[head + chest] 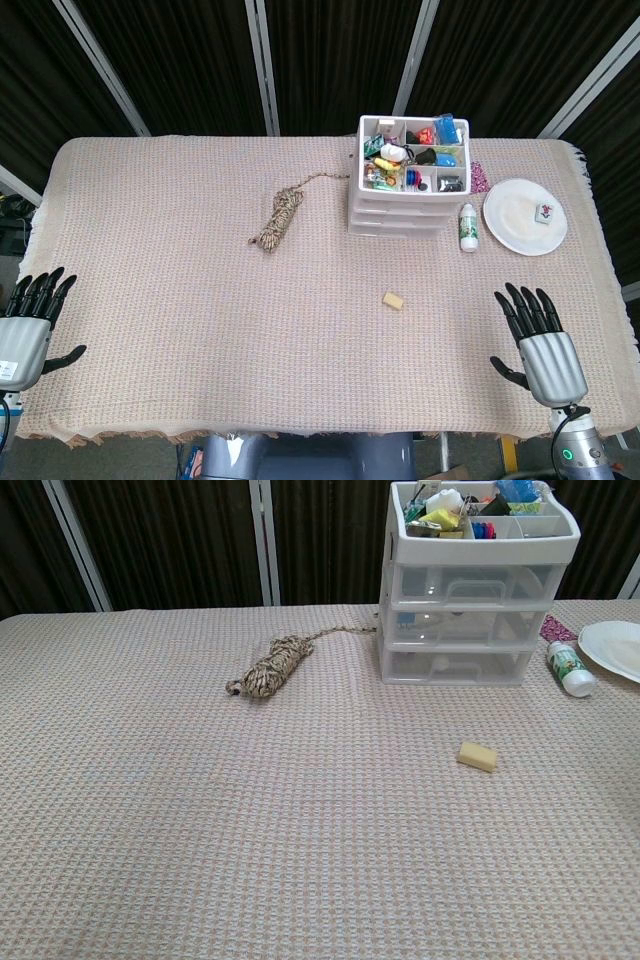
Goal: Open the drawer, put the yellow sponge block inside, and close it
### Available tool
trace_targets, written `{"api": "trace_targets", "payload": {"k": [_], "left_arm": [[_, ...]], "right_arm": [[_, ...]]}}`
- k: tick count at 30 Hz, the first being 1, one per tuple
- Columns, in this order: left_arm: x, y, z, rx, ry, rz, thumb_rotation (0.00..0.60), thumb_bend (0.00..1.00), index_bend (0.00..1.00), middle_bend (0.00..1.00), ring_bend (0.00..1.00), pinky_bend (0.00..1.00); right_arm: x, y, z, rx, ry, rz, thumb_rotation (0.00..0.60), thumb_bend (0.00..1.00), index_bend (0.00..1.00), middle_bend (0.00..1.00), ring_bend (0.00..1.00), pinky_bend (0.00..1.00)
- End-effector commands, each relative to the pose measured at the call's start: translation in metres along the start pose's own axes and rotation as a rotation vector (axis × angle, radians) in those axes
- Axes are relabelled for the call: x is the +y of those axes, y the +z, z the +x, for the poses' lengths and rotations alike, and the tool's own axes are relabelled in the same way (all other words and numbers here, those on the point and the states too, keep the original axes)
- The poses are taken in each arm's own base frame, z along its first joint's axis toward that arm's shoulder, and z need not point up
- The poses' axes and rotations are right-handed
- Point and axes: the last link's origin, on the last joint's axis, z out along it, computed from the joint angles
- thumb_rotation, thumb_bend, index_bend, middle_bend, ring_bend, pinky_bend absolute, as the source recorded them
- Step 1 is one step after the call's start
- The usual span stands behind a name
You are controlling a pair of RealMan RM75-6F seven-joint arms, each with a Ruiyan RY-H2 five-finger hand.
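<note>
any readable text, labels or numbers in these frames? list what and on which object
None can be read.
Small white bottle: green printed label, too small and blurred to read.
Small tile on the white plate: red and green marks, too small to read.
Items in the top tray of the drawer unit: coloured packaging, no legible print.

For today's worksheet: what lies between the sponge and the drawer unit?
Nothing: only bare tablecloth between the sponge and the drawer unit, clearest in the chest view.
</note>
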Motion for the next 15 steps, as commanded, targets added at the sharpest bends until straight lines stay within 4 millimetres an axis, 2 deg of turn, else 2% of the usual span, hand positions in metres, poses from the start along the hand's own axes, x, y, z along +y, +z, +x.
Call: {"api": "trace_targets", "payload": {"k": [1, 15], "left_arm": [[0.0002, -0.0002, 0.0002, 0.001, 0.001, -0.001, 0.6, 0.15, 0.01, 0.0, 0.0, 0.0], [-0.0007, -0.0006, 0.0005, 0.005, 0.001, 0.003, 0.6, 0.15, 0.01, 0.0, 0.0, 0.0]], "right_arm": [[0.0003, -0.0002, 0.0004, 0.001, 0.001, -0.001, 0.6, 0.07, 0.0, 0.0, 0.0, 0.0], [0.0001, 0.0005, 0.0008, 0.002, 0.005, -0.001, 0.6, 0.07, 0.0, 0.0, 0.0, 0.0]]}}
